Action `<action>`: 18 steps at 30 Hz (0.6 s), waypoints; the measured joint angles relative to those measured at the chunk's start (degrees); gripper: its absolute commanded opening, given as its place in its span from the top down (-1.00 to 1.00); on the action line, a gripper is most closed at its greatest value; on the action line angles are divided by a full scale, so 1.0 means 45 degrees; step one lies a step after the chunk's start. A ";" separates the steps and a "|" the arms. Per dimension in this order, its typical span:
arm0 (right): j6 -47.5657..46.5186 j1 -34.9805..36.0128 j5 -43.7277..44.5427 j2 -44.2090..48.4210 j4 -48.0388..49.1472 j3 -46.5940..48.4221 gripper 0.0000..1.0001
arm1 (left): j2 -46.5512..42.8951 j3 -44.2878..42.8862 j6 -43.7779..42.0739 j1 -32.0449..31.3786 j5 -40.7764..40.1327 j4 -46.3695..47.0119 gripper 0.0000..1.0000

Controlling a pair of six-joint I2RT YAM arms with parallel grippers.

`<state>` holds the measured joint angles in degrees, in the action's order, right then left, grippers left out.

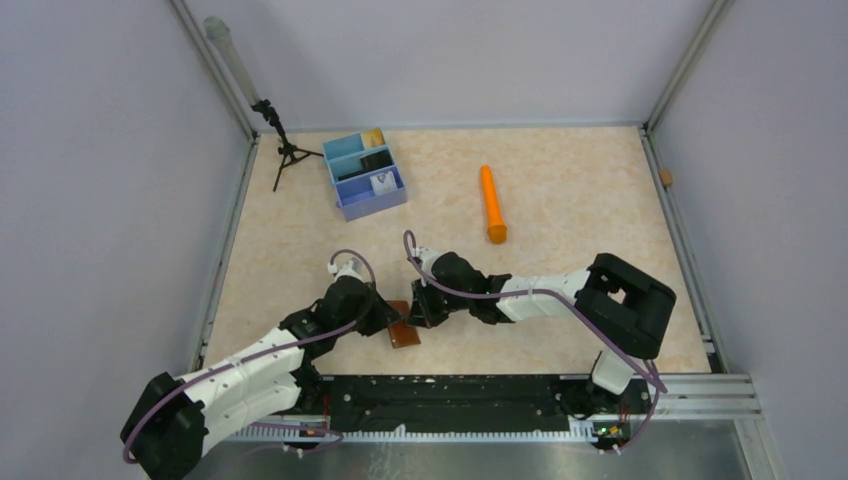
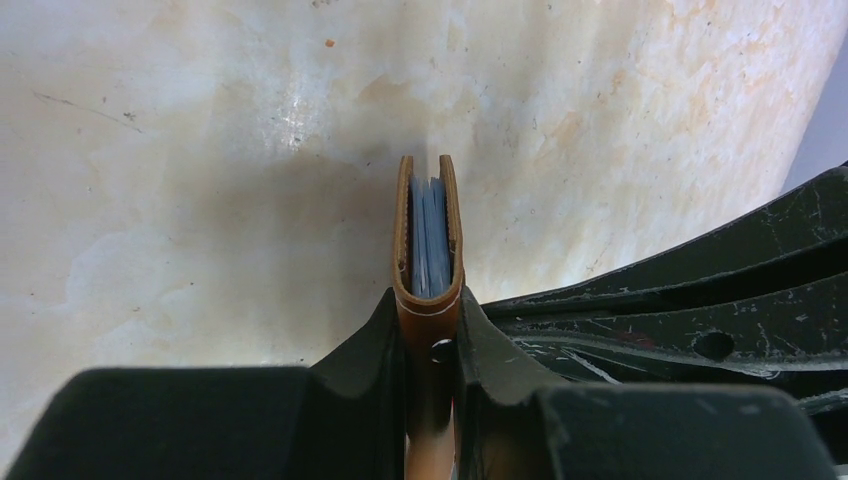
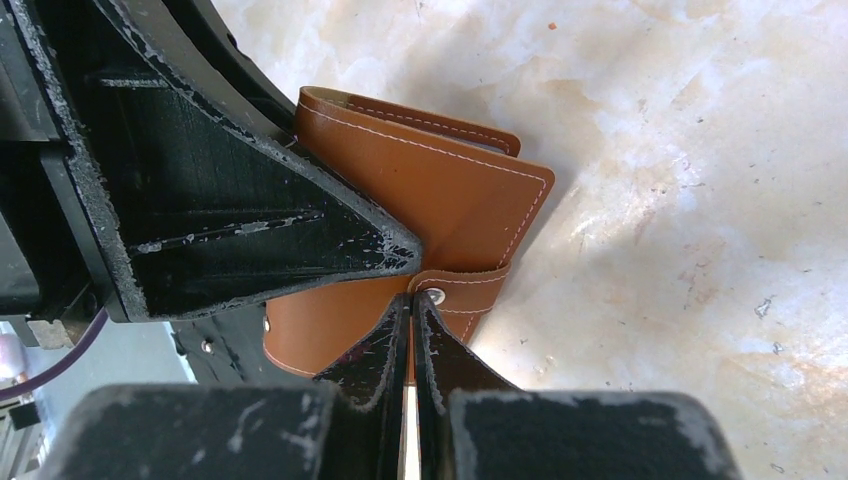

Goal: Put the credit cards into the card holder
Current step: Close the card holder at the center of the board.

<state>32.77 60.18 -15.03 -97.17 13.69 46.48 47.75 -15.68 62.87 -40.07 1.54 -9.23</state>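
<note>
- Clamping the holder (image 3: 430, 190) between the fingers of the left gripper (image 2: 428, 300), one pad on each leather face, probably to stop the folded flaps from springing apart or sliding away.
- Holding it edge-on just ahead of the left wrist, so the narrow gap between the flaps faces outward and stays reachable.
- Spotting grey-blue cards (image 2: 430, 235) already seated inside, straight ahead of the left fingertips and sandwiched between the two flaps.
- Failing to tell whether the holder is resting on the table (image 1: 560, 170) or lifted slightly clear of it.
- Pressing the right gripper (image 3: 413, 300) fully together, its tips right at the tab (image 3: 470, 285) and tucked just under the left finger.
- Being unable to tell whether the tab is pinched between those tips or only nudged at its stud.
- Judging from that placement: working the closure, with the left gripper serving as a vice and the right as the fine tool.
- Counting more cards well ahead of both grippers, in the tray (image 1: 372, 208): a tan card (image 1: 374, 137), a black card (image 1: 376, 160) and a white card (image 1: 382, 184).
- Reckoning the job as only partly done.
- Risking, on a careless tug at the tab, twisting the holder out of the left pinch or spilling the seated cards.
</note>
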 measured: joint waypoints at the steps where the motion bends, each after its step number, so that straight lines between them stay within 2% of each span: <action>1: 0.0000 0.0000 -0.0029 -0.0034 0.0029 0.0000 1.00 | 0.0000 0.0015 0.0005 0.0005 -0.0005 -0.0005 1.00; 18: 0.0199 -0.0087 -0.0631 -0.0699 0.0947 -0.0015 1.00 | -0.0015 0.0083 0.0005 0.0063 -0.0170 -0.0219 1.00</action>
<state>33.67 59.79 -17.87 -100.31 17.96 46.41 47.68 -15.31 62.89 -39.79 0.78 -10.22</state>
